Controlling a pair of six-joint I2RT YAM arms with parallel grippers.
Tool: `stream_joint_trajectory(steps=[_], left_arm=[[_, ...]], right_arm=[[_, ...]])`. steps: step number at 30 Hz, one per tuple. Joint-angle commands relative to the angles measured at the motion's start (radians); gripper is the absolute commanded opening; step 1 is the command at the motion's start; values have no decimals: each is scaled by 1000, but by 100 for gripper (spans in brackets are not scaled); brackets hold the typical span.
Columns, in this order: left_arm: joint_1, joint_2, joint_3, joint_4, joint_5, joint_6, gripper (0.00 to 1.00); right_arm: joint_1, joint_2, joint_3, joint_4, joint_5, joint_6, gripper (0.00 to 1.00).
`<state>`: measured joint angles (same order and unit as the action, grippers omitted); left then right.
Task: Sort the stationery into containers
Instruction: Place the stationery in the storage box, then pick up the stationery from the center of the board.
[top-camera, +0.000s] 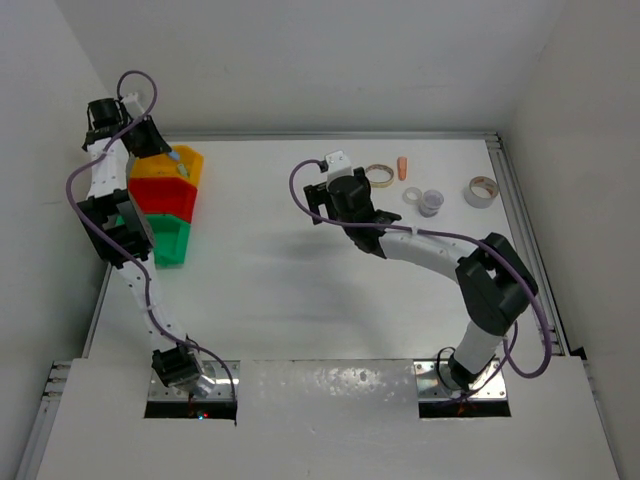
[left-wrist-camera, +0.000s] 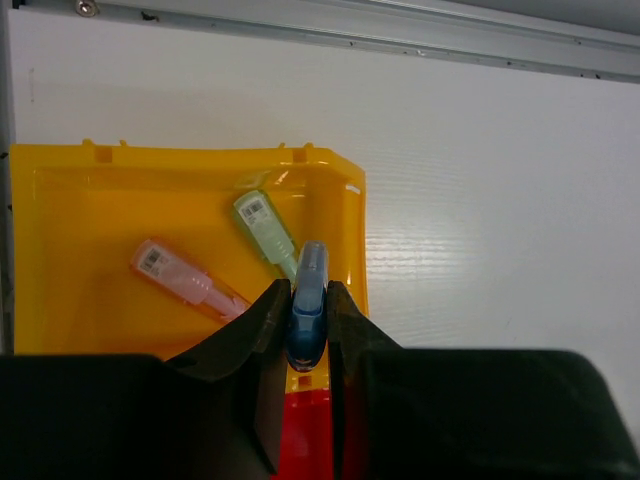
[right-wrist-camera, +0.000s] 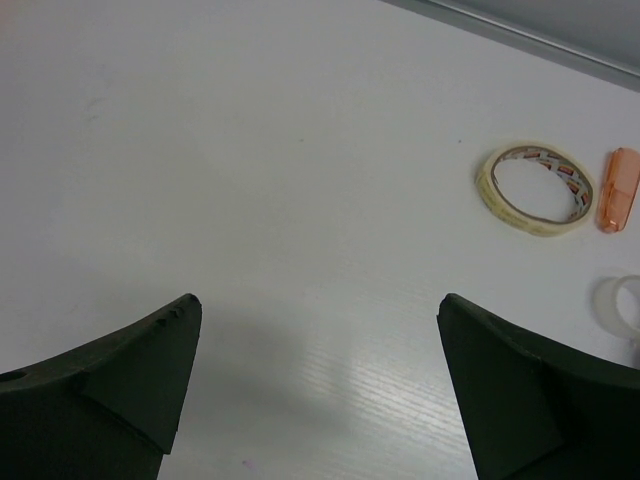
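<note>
The blue piece (left-wrist-camera: 310, 268) was clamped between the closed fingers of the left gripper (left-wrist-camera: 305, 292). It was poised over the yellow bin (left-wrist-camera: 120, 170). Inside the yellow bin lay a green piece (left-wrist-camera: 264, 230) and a pink piece (left-wrist-camera: 180, 278), a little apart. I judged the job less than half done, with two small pieces sorted and a third not yet let go. Well apart from the bins, toward the far side of the table (top-camera: 260, 290), lay an orange piece (top-camera: 403, 167), a tan tape ring (top-camera: 369, 178), a pale ring (top-camera: 408, 195) just beside a clear ring (top-camera: 431, 210), and a whitish roll (top-camera: 471, 192). Whether the red bin or the green bin (top-camera: 170, 243) held anything could not be told. The right gripper (right-wrist-camera: 318, 300) hung with its jaws wide apart and empty, facing bare table to the left of the tan tape ring and orange piece. The middle of the table gave broad room. The rings sat near the far rail (top-camera: 330, 135), the whitish roll was close to the right edge, and the left arm worked tight against the left wall (top-camera: 40, 150).
</note>
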<state>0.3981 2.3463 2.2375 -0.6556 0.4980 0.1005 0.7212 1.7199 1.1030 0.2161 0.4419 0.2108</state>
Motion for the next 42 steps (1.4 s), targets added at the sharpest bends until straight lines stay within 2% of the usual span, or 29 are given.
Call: stream_joint_trajectory(steps=[1, 3, 6, 7, 8, 9, 12, 13, 15, 16, 17, 19, 20, 21, 22, 24, 26, 27, 30, 34, 39, 42], left_arm=[[2, 21, 22, 109, -13, -7, 0], [2, 39, 14, 137, -33, -18, 4], [4, 62, 24, 145, -50, -22, 20], [5, 65, 22, 151, -59, -22, 35], [7, 67, 22, 152, -73, -22, 44], [7, 68, 22, 152, -114, -22, 58], [5, 48, 19, 151, -195, -16, 76], [7, 30, 16, 152, -211, -16, 80], [7, 7, 13, 162, -220, -16, 86], [4, -22, 7, 166, -225, -19, 87], [2, -34, 5, 171, -233, -25, 93], [-2, -80, 1, 182, -240, -34, 100], [-7, -93, 2, 182, -242, -44, 100], [-7, -108, -1, 180, -240, -51, 100], [-10, -140, -10, 180, -240, -58, 100], [-15, -172, -29, 179, -213, -65, 100], [-27, -219, -73, 175, -194, -55, 100], [-33, -232, -102, 168, -193, -48, 100], [-47, -272, -122, 134, -187, -4, 100], [-51, -289, -115, 91, -237, 28, 100], [-45, -295, -116, 71, -240, 21, 100], [-41, -297, -110, 73, -228, 2, 100]], right_arm=[[-5, 23, 41, -7, 18, 19, 99], [-8, 30, 57, -20, 15, 18, 99], [-22, 38, 83, -58, 11, 24, 99], [-29, 41, 93, -73, 9, 30, 99], [-51, 53, 134, -125, 12, 48, 99], [-63, 63, 162, -164, 12, 48, 99], [-150, 131, 312, -341, -12, 107, 99], [-199, 173, 395, -418, -29, 116, 88], [-252, 216, 472, -474, -46, 127, 58], [-300, 239, 536, -506, -46, 146, 42], [-328, 262, 569, -512, -37, 156, 21], [-390, 349, 668, -532, -19, 179, 18], [-408, 384, 713, -546, -9, 183, 24], [-426, 467, 762, -564, 0, 196, 42], [-462, 513, 869, -614, 4, 219, 44], [-491, 643, 966, -650, -14, 229, 47], [-520, 707, 1057, -663, -23, 231, 45], [-538, 749, 1070, -656, -38, 236, 36], [-586, 788, 1080, -646, -94, 300, 28], [-617, 822, 1075, -641, -189, 346, 31], [-618, 843, 1078, -678, -200, 349, 32], [-618, 848, 1063, -724, -152, 375, 32]])
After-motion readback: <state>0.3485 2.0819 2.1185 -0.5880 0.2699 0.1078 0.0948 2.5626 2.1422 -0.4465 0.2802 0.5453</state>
